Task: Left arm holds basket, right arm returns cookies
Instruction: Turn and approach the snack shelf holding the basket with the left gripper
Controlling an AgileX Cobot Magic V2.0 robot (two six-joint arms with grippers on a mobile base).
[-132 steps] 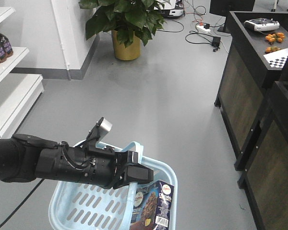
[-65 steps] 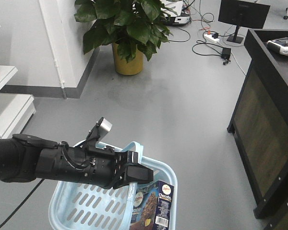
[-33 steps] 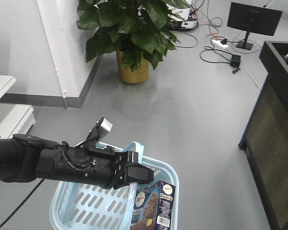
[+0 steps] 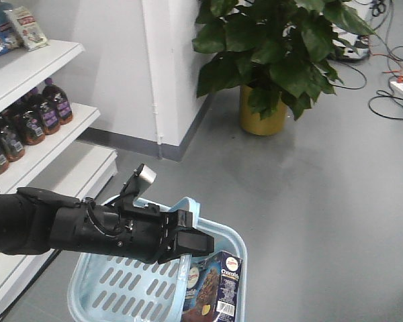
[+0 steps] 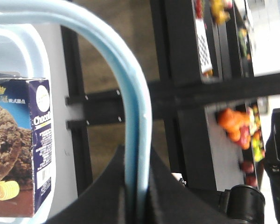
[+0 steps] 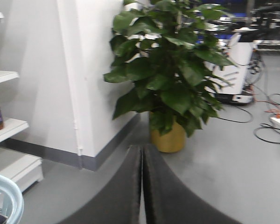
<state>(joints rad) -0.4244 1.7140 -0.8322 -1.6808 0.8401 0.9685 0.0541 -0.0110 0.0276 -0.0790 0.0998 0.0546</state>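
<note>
My left arm (image 4: 67,231), black with a silver tab (image 4: 145,176), reaches across the lower front view. Its gripper (image 4: 191,243) is shut on the thin handle (image 5: 133,107) of the light blue basket (image 4: 121,288), which hangs below it. The dark navy cookies box (image 4: 215,288) stands inside the basket at its right end; it also shows in the left wrist view (image 5: 18,144). My right gripper (image 6: 141,158) is shut and empty, pointing level ahead toward a plant. A corner of the basket (image 6: 4,198) shows at the lower left of the right wrist view.
White shelves (image 4: 33,137) with dark drink bottles (image 4: 27,121) stand at the left. A white pillar (image 4: 168,74) and a potted plant (image 4: 269,74) in a yellow pot are ahead. Cables (image 4: 396,94) lie on the grey floor at the right.
The whole view has swung left: the dark counter at the right has left the picture and the shelves with bottles have come in. The left arm, basket and cookies box keep the same pose.
</note>
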